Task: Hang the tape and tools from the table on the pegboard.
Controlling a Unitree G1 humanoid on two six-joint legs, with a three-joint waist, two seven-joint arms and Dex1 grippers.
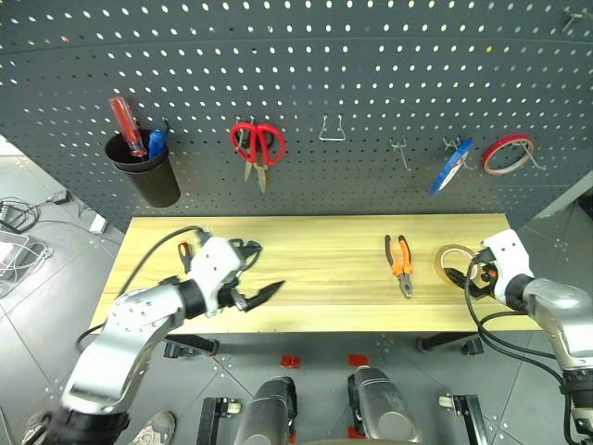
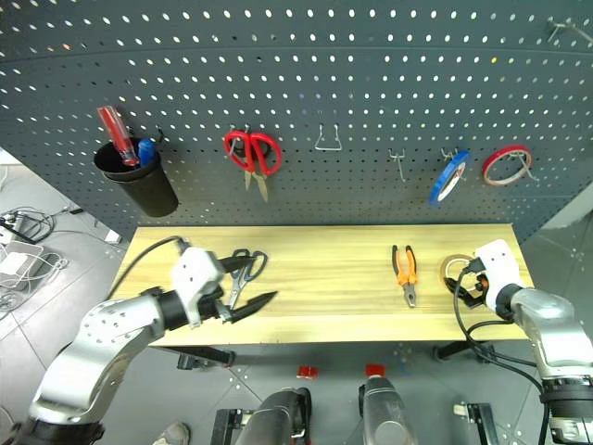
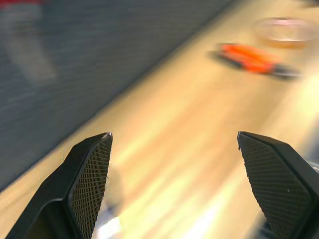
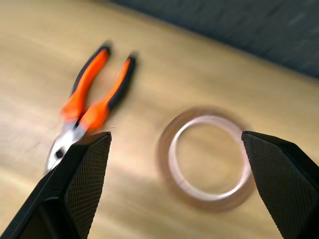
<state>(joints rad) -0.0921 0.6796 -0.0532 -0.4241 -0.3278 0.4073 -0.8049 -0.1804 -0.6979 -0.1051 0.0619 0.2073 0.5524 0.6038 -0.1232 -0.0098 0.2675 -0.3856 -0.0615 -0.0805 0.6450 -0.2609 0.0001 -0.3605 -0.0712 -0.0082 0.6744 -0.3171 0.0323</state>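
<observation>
The thin yellowish-tan tape ring (image 4: pixel 209 157) is seen flat on the light wood-grain tabletop (image 1: pixel 315 278), at twelve o'clock between the right gripper's (image 4: pixel 177 186) spread jaws. The orange-and-black-handled pliers (image 4: pixel 87 109) lie at ten o'clock, handles away. The left gripper (image 3: pixel 174 189), jaws spread and empty, is well apart.

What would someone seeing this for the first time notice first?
Probably the dark pegboard across the back, with red scissors and blue and red tape rolls hanging on it. Next, the orange pliers on the wooden table, and the open right gripper facing a tan tape roll.
</observation>
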